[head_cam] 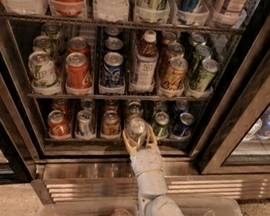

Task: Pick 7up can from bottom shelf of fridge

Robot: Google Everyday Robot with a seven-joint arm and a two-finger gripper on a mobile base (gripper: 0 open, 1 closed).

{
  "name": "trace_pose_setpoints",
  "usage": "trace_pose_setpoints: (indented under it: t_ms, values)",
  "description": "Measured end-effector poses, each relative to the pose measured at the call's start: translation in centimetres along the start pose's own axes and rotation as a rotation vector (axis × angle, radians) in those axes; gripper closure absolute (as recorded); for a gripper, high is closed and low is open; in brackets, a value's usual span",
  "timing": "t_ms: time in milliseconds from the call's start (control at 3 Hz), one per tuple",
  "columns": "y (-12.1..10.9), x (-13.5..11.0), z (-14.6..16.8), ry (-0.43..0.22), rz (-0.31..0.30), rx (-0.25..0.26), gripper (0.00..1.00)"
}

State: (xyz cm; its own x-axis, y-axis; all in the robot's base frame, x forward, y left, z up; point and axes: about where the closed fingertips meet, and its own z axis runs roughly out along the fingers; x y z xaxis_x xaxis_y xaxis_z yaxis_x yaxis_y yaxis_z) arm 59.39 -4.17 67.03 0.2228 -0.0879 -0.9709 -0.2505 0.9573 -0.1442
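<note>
The single arm (158, 215) rises from the lower edge of the view as a pale, rounded link, leaning up and slightly left. Behind the jaws it narrows into a cylindrical wrist (146, 164), roughly in line with them. The gripper (139, 140) points up and away from the camera, its two tan fingers (126, 142) spread in a V. The fingers press on either side of a pale silver can (137, 128), which sits between the jaws
</note>
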Motion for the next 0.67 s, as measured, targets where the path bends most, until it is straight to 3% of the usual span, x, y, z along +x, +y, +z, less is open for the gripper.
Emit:
trace_pose_setpoints:
  t_ms: [333,667]
  values:
    - [-0.14,-2.14,-3.45,-0.017,0.021,-0.031,1.00]
    - [-0.08,-2.16,-3.52,-0.017,0.021,-0.033,1.00]
